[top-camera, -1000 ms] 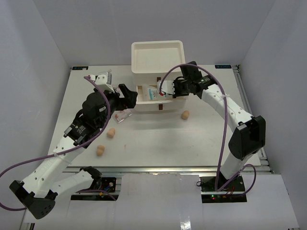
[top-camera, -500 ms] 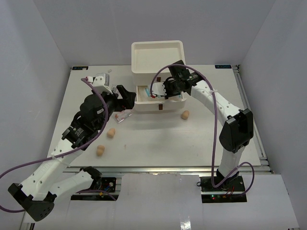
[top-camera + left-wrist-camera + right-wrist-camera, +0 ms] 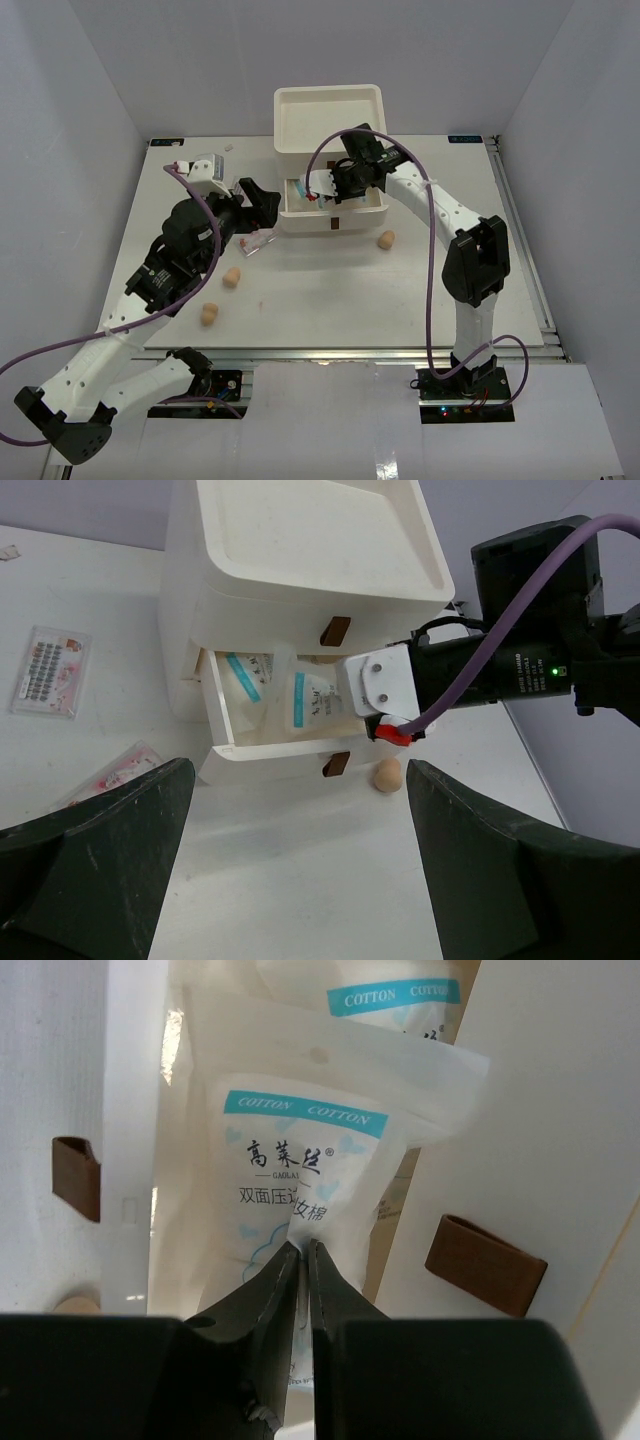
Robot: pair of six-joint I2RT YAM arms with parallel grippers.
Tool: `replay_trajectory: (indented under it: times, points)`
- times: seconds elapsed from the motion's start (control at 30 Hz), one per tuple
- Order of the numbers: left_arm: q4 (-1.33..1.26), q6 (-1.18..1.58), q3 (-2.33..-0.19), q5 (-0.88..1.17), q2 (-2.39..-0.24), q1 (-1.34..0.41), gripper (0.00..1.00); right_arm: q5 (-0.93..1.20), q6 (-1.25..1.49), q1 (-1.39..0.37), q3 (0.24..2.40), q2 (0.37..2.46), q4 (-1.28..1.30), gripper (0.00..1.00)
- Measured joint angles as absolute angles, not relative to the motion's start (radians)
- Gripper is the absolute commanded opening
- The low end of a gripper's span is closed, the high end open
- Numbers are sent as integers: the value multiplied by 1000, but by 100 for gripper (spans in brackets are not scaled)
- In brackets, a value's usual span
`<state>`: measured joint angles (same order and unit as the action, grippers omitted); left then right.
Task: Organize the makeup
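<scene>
My right gripper is shut on a white-blue sachet and holds it over the open middle drawer of the white drawer box. A second sachet lies in that drawer. My left gripper is open and empty, just left of the box; in its wrist view it faces the drawer and the held sachet. Three tan sponges lie on the table. A clear packet with pink contents lies under the left gripper. The white bottles are out of view.
Another clear packet lies left of the box. The box's top tray is open upward. Red-brown handles stick out of the drawer fronts. The right arm arches over the table right of the box.
My right gripper has moved left with the sachet, from the drawer's right end to over its middle. My left gripper has barely moved.
</scene>
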<state>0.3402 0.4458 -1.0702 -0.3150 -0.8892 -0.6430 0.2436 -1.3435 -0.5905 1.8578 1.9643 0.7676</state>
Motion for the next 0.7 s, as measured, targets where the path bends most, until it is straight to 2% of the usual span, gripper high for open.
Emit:
replay_trajectory:
  times: [0.23, 0.4, 0.7]
  points:
    - [341, 445, -1070, -324, -889, -643, 98, 198, -1305, -582, 1875, 2017, 760, 18]
    - [340, 445, -1070, -326, -891, -643, 98, 189, -1297, -532, 1857, 2009, 753, 23]
    - [336, 442, -1070, -325, -928, -643, 98, 214, -1290, -486, 1834, 1968, 757, 54]
